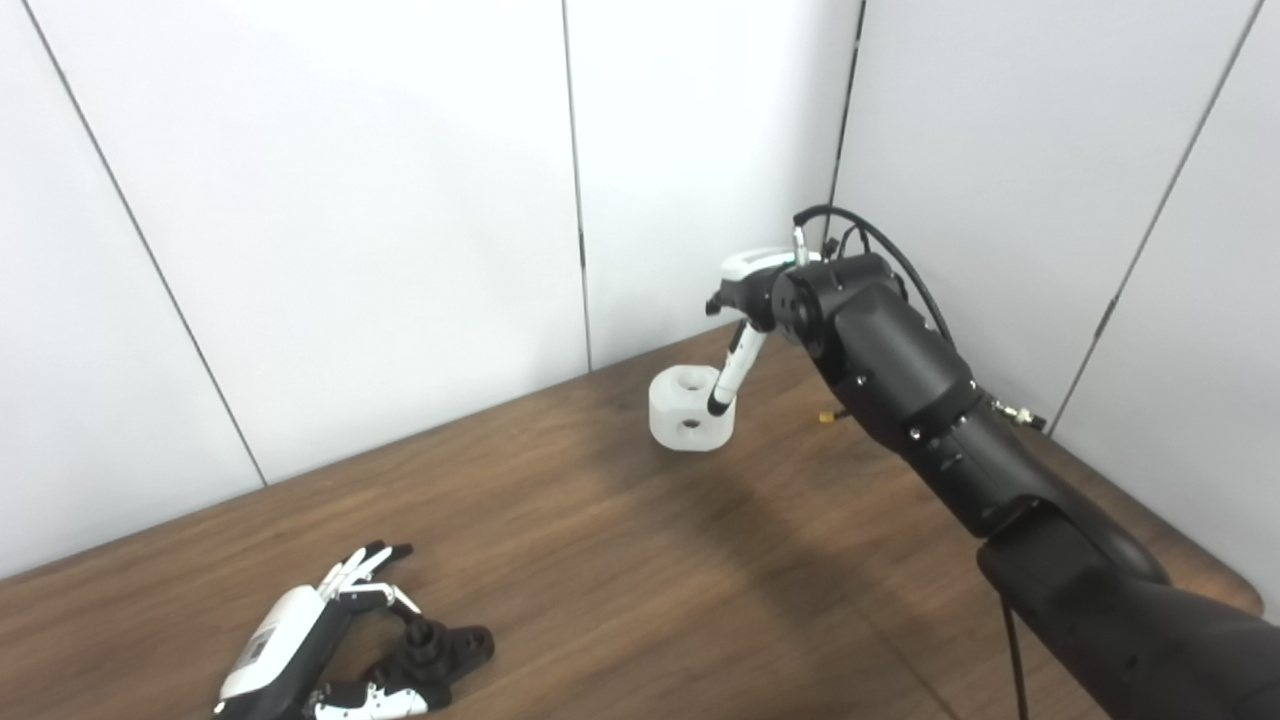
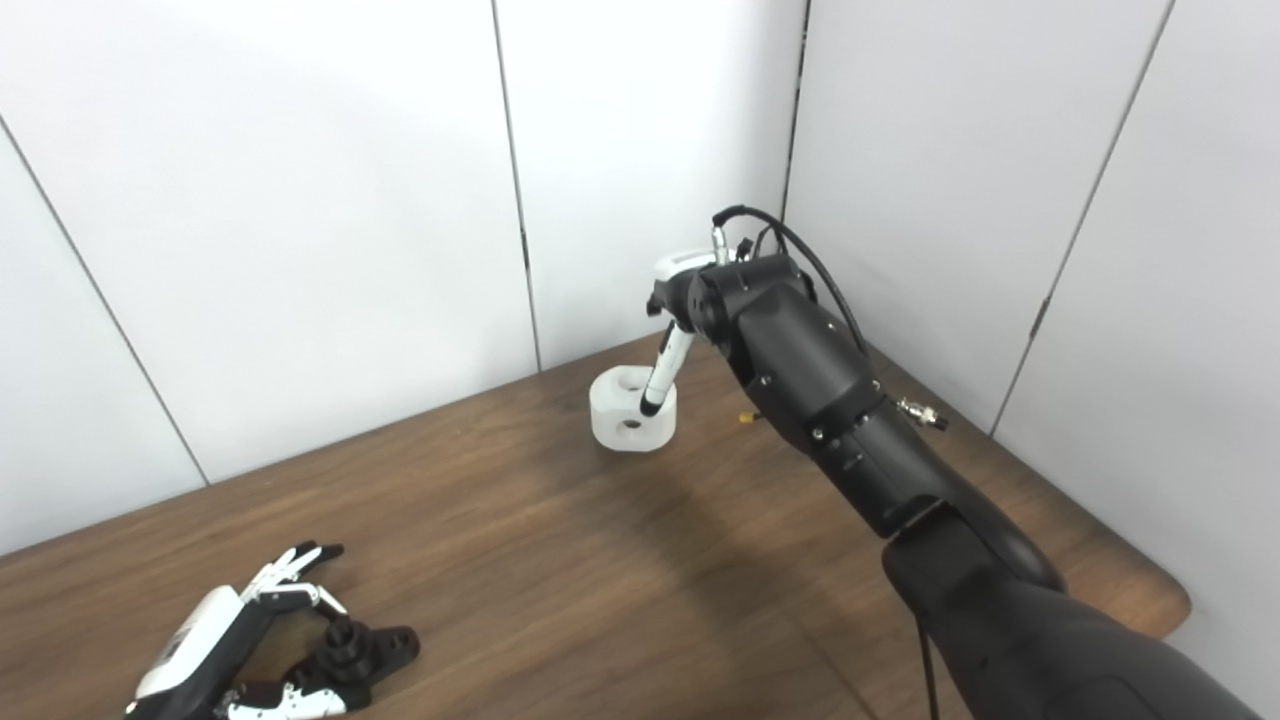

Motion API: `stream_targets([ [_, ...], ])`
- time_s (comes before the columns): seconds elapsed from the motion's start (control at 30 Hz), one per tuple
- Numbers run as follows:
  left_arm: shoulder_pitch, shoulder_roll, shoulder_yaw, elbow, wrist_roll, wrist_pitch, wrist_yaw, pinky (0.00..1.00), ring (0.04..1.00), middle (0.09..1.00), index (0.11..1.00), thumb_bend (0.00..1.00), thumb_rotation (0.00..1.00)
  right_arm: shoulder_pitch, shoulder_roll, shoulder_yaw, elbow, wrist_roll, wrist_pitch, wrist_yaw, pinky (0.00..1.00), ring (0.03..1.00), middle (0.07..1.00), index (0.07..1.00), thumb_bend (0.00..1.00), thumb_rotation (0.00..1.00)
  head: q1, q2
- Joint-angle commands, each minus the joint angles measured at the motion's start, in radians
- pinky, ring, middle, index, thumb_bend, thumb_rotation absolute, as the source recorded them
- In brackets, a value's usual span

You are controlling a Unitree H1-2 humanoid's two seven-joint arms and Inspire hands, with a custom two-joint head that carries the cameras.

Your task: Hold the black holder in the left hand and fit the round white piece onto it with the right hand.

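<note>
Wood table (image 1: 620, 560) | white panel walls (image 1: 350, 200) | corner (image 1: 845, 150) right

Matt wood-grain table (image 1: 560, 540); smooth white plastic round piece (image 1: 680, 412); black plastic holder (image 1: 440, 650).

1. Bare wooden table (image 1: 620, 560) lies between the left hand (image 1: 300, 640) by the black holder (image 1: 440, 655) and the round white piece (image 1: 688, 408).
2. White wall panels (image 1: 400, 250) stand close behind the piece.
3. The right hand (image 1: 745, 320) and its forearm block the piece's right side.
</note>
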Motion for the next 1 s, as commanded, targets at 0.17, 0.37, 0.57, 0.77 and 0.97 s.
stream_targets([
  [0.17, 0.100, 0.045, -0.022, 0.095, 0.037, 0.091, -0.076, 1.00, 1.000, 0.943, 0.483, 0.52, 0.06, -0.020, -0.017, -0.004, 0.036, 0.027, -0.014, -0.237, 0.96, 1.000, 1.000, 0.937, 0.97, 0.38, 0.006, 0.001],
  [0.37, 0.102, 0.045, -0.023, 0.095, 0.037, 0.087, -0.074, 1.00, 1.000, 0.944, 0.483, 0.52, 0.05, -0.021, -0.017, 0.019, 0.087, 0.051, -0.027, -0.329, 0.98, 1.000, 1.000, 0.937, 0.96, 0.38, 0.018, 0.007],
  [0.57, 0.109, 0.046, -0.022, 0.074, 0.034, 0.109, -0.086, 1.00, 1.000, 0.948, 0.483, 0.52, 0.06, -0.024, -0.015, 0.042, 0.108, 0.081, -0.016, -0.331, 0.98, 1.000, 1.000, 0.943, 0.95, 0.37, 0.024, 0.013],
  [0.77, 0.114, 0.048, -0.022, 0.059, 0.039, 0.118, -0.087, 1.00, 1.000, 0.946, 0.483, 0.52, 0.06, -0.042, -0.017, 0.067, 0.113, 0.090, 0.013, -0.275, 0.93, 1.000, 1.000, 0.899, 0.98, 0.37, 0.027, 0.023],
  [0.97, 0.115, 0.047, -0.022, 0.059, 0.040, 0.128, -0.093, 1.00, 1.000, 0.949, 0.483, 0.52, 0.06, -0.067, -0.016, 0.077, 0.118, 0.081, 0.022, -0.192, 0.90, 1.000, 1.000, 0.946, 1.00, 0.39, 0.031, 0.029],
])
